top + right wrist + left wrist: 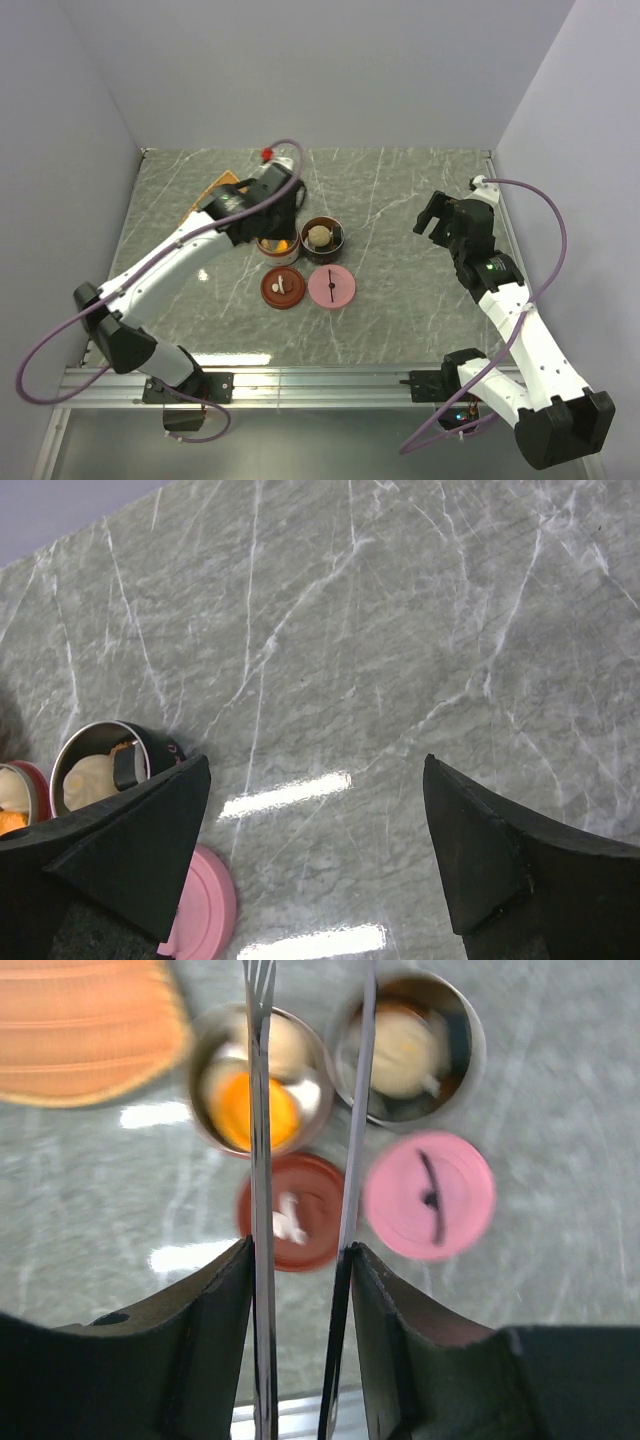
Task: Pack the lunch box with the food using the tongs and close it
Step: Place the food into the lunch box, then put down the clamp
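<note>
My left gripper (pixel 300 1255) is shut on the tongs (pixel 262 1110), one pale arm against each finger. The tongs reach over the lunch box, which is two open round tins side by side. The left tin (pixel 196 1070) holds an orange chunk (pixel 258 1112) and a beige piece. The right tin (pixel 478 1040) holds a beige ball (pixel 405 1050) and a dark roll (pixel 455 1045). The tong tips run out of the wrist view's top edge. From above, the left gripper (pixel 270 215) hangs over the left tin (pixel 262 247). My right gripper (pixel 440 222) stands open far to the right, holding nothing.
A brown-red lid (pixel 282 289) and a pink lid (pixel 331 287) lie flat just in front of the tins. An orange fan-shaped plate (pixel 215 195) lies behind the left arm. The right wrist view shows the right tin (pixel 70 755) and pink lid (pixel 205 905) at its left edge.
</note>
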